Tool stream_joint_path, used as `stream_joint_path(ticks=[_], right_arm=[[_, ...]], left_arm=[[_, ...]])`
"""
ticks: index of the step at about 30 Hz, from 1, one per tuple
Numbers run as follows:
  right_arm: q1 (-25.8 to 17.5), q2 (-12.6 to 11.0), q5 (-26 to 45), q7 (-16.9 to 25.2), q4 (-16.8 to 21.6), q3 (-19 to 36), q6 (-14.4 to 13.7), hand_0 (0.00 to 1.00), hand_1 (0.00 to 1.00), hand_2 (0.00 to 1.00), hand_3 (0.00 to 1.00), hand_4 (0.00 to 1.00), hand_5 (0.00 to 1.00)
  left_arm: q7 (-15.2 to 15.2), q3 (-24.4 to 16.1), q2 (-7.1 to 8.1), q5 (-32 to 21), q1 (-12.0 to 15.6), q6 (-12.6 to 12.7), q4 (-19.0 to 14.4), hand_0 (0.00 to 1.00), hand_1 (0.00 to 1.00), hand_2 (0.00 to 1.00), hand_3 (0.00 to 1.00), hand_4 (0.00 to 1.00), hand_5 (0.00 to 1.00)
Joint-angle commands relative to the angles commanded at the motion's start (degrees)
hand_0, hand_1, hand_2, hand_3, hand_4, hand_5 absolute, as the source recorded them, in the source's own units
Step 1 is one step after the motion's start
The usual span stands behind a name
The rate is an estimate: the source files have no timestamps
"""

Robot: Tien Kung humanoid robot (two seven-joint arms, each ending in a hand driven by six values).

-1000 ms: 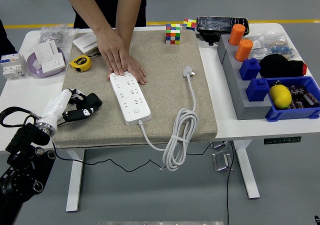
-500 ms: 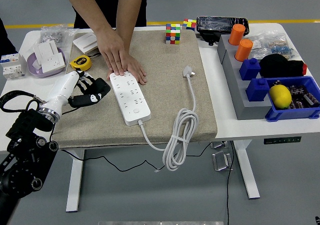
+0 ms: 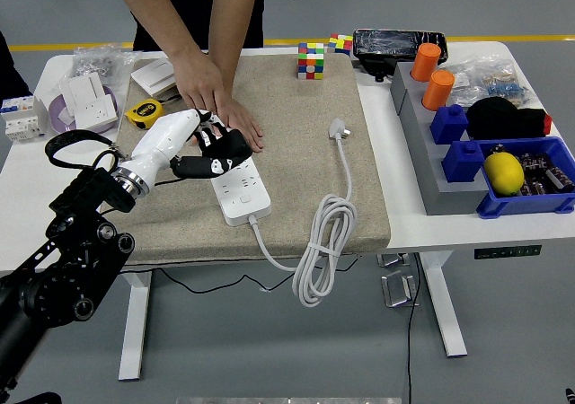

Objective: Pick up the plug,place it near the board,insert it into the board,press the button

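A white power strip [image 3: 239,186] lies on the beige mat [image 3: 296,162], its cable running off the near edge to a coiled loop [image 3: 323,242]. The white plug [image 3: 339,130] rests on the mat to the right, apart from the strip. My left hand [image 3: 218,149] hovers over the strip's far half, black fingers curled and holding a plug on a black cable. A person's hand [image 3: 218,106] presses flat on the strip's far end, just beyond my fingers. My right arm is out of view.
A yellow tape measure [image 3: 144,113], a white socket in a purple bowl [image 3: 83,108] and white switches sit at the left. Two Rubik's cubes [image 3: 312,60] stand at the mat's far edge. Grey stand with orange cylinders [image 3: 431,76] and blue bins [image 3: 526,184] fill the right.
My left arm has swung right and away from me, from the mat's left edge to above the power strip. The person's hand, white plug and strip have stayed still.
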Motion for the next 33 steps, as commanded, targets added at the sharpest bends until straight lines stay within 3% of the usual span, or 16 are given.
stream_joint_path(ticks=[6, 9, 16, 33], right_arm=[[0.25, 0.01, -0.03, -0.01, 0.03, 0.02, -0.01, 0.817, 0.769, 0.745, 0.752, 0.998, 0.998], [0.20, 0.03, -0.01, -0.01, 0.01, 0.05, -0.01, 0.817, 0.769, 0.745, 0.752, 0.998, 0.998], [0.03, 0.02, 0.17, -0.02, -0.05, -0.04, 0.00, 0.816, 0.770, 0.745, 0.753, 0.998, 0.998], [0.22, -0.01, 0.20, 0.00, -0.01, 0.16, 0.01, 0.817, 0.770, 0.745, 0.753, 0.998, 0.998]], left_arm=[[0.29, -0.23, -1.03, -0.39, -3.08, 0.43, 9.27, 0.503, 0.385, 0.272, 0.349, 0.520, 0.172], [0.01, -0.92, -1.19, -0.24, -3.69, 0.57, 12.36, 0.503, 0.385, 0.272, 0.349, 0.520, 0.172], [-0.64, -1.92, -1.19, 1.12, -4.01, 0.67, 14.25, 0.503, 0.386, 0.272, 0.349, 0.517, 0.170], [-1.76, -2.33, -0.59, 2.57, -4.30, 1.10, 15.07, 0.504, 0.395, 0.276, 0.350, 0.504, 0.162]])
